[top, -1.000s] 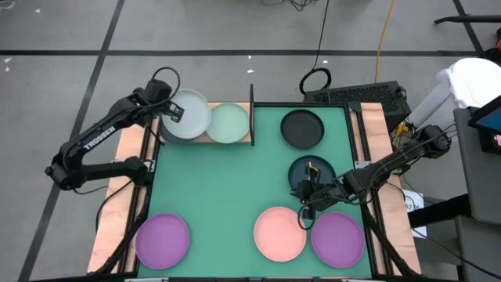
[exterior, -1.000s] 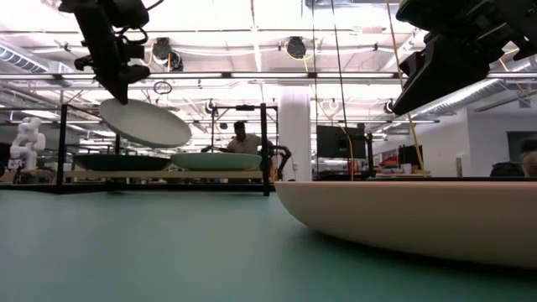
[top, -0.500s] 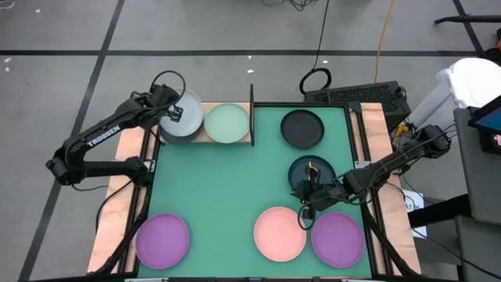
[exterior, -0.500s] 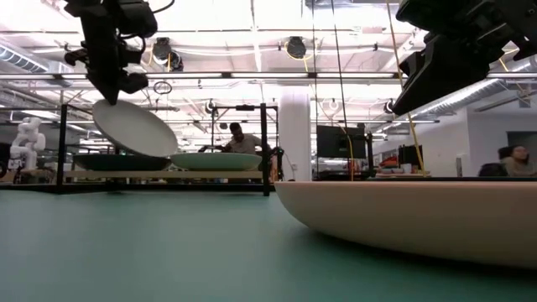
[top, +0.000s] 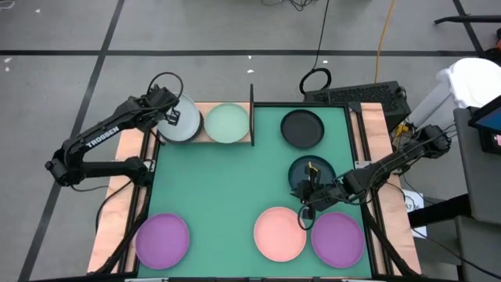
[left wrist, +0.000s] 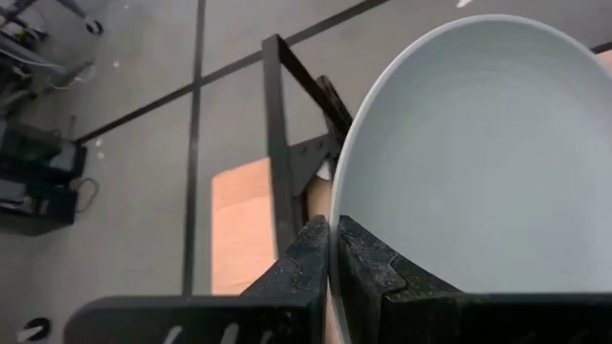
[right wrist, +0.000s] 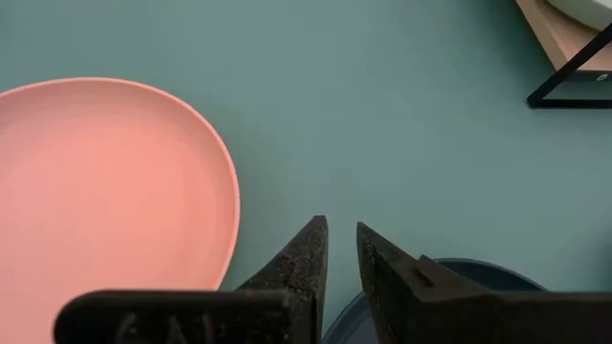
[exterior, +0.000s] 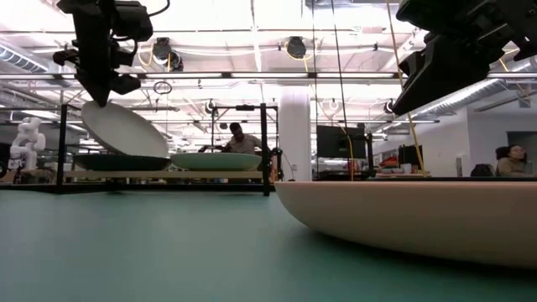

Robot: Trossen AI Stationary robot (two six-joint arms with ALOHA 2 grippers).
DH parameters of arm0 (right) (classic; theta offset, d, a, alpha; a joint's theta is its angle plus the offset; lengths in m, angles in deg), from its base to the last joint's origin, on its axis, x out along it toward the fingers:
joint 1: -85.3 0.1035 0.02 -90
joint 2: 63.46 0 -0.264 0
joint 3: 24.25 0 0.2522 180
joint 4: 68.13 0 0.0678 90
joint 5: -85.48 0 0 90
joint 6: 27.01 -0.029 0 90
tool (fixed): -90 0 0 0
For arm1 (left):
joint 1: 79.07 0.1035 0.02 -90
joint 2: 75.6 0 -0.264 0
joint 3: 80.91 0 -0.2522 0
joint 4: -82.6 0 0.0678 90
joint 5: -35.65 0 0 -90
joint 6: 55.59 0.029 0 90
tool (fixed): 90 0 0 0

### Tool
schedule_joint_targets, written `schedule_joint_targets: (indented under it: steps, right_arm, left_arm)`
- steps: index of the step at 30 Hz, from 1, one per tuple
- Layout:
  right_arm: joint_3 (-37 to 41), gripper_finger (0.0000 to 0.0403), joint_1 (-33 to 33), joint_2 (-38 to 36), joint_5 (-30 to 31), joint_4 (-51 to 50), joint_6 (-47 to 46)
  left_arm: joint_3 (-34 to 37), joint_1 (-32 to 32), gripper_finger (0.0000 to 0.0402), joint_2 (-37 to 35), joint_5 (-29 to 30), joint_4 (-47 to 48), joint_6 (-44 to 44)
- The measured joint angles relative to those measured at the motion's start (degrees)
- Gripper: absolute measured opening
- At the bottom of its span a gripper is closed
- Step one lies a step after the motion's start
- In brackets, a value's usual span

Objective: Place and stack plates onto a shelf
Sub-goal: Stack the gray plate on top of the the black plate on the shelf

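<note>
Pale white-blue, the plate (top: 182, 124) the left gripper (left wrist: 333, 250) has by the rim is tilted, its low edge resting on a dark plate (exterior: 117, 162) that sits on the left half of the wooden shelf (top: 205, 137). The wrist view shows the two fingers pinched tight on the plate's edge, one on each face, so that gripper is clenched on the white-blue plate. From the low view the gripper (exterior: 99, 80) hangs right above the raised edge, with the plate sloping down and away from it onto the dark one.

Just beside that stack, further along the shelf from the gripper, a pale green plate (top: 228, 123) lies flat, right up against the black upright post (top: 251, 114) at the shelf's end.

The right gripper (top: 307, 197) is well apart from all this, hovering low over the green mat (top: 235, 188). Its fingers stand a narrow gap apart and nothing is between them, so it's gripping nothing. Right under it is the edge of a dark teal plate (top: 311, 173), and a pink plate (right wrist: 105, 201) lies near it on the mat. Next to the pink one is a purple plate (top: 337, 238), and beyond the teal one a black plate (top: 302, 128) sits near the mat's far edge. Another purple plate (top: 163, 240) lies way over at the mat's opposite near corner.
</note>
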Motion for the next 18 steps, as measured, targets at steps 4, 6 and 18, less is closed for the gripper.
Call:
schedule_joint_targets:
  steps: [4,6,18]
  right_arm:
    - [-0.01,0.0047,0.00,0.00,0.00,0.02,0.00]
    - [0.01,0.0047,0.00,0.00,-0.01,0.02,0.00]
    - [0.01,0.0047,0.00,0.00,-0.02,0.08,0.00]
  left_arm:
    - [0.00,0.00,0.0028,0.00,-0.73,0.03,-0.36]
    - [0.00,0.00,0.0029,0.00,-1.09,0.03,-0.60]
    - [0.00,0.00,0.0043,0.02,-1.52,-0.32,-1.08]
